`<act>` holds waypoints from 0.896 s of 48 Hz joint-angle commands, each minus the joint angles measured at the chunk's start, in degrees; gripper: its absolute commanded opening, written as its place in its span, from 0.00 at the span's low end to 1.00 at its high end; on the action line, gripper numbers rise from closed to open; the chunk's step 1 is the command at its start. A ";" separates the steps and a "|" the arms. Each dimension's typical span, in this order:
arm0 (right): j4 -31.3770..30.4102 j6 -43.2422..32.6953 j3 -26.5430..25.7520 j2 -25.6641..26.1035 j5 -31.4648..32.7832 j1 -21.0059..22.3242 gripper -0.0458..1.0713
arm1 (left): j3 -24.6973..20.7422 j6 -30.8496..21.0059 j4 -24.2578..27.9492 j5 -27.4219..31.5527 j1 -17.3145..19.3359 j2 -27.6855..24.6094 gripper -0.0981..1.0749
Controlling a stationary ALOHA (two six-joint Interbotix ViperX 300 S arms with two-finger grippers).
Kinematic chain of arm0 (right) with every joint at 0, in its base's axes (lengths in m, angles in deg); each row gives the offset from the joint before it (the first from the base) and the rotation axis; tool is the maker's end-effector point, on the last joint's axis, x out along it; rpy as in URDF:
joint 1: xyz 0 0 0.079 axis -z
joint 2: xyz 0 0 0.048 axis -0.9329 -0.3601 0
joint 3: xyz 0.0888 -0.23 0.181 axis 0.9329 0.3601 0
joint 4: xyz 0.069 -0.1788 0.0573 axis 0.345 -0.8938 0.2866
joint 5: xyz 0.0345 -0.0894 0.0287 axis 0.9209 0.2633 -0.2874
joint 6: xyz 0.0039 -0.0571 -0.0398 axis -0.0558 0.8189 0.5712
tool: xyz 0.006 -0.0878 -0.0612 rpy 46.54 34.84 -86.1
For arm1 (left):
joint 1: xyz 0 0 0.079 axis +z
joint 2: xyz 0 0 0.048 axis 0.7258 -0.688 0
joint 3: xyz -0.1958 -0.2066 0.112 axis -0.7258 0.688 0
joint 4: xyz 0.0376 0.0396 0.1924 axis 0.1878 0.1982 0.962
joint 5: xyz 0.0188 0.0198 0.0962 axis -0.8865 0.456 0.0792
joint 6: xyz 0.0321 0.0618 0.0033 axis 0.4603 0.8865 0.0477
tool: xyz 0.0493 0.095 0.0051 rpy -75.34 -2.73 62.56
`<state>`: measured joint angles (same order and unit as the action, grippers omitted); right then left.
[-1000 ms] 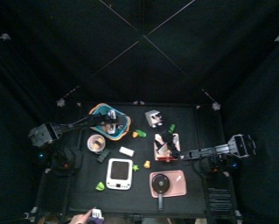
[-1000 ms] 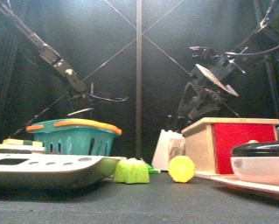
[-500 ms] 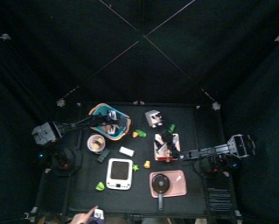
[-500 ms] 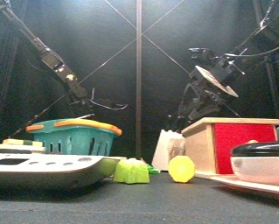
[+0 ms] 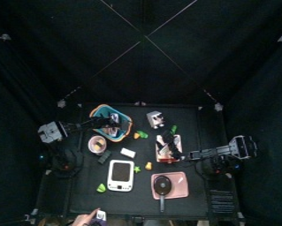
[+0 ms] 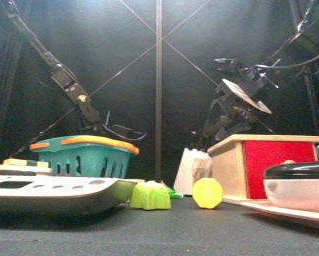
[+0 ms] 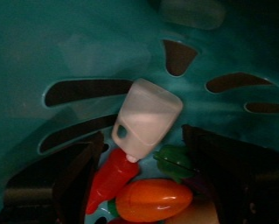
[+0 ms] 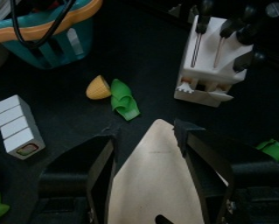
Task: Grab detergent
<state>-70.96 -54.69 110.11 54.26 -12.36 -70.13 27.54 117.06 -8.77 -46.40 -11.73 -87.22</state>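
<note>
Now, reached down into the teal basket with the left gripper, jaws spread as wide as could be. Held nothing yet. Kept the jaws wide so as to fit 1 on each side of the detergent, probably. Found that white bottle lying inside the basket, leaning on the basket's wall with its cap end pointing down at the toy food. Saw a red toy veggie touching the cap end, and an orange one just beside that, both inside the basket too. Came in from above the basket because of the tall walls, most likely.

Kept the right gripper well away from the basket, up in the air, closed on a flat white thing. Parked there to stay out of the way, by the look of it.

Dropped the left arm lower toward the basket than 1 second before. Left the right arm just where it was, and moved nothing on the table.
</note>
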 commanded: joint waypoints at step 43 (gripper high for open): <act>-0.18 0.00 -1.14 0.44 0.09 0.53 0.81 | -0.53 -0.09 -0.09 -1.32 0.00 0.97 0.69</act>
<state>-70.96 -54.69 110.11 54.00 -12.36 -69.86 27.71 117.06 -8.85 -47.54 -11.82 -88.36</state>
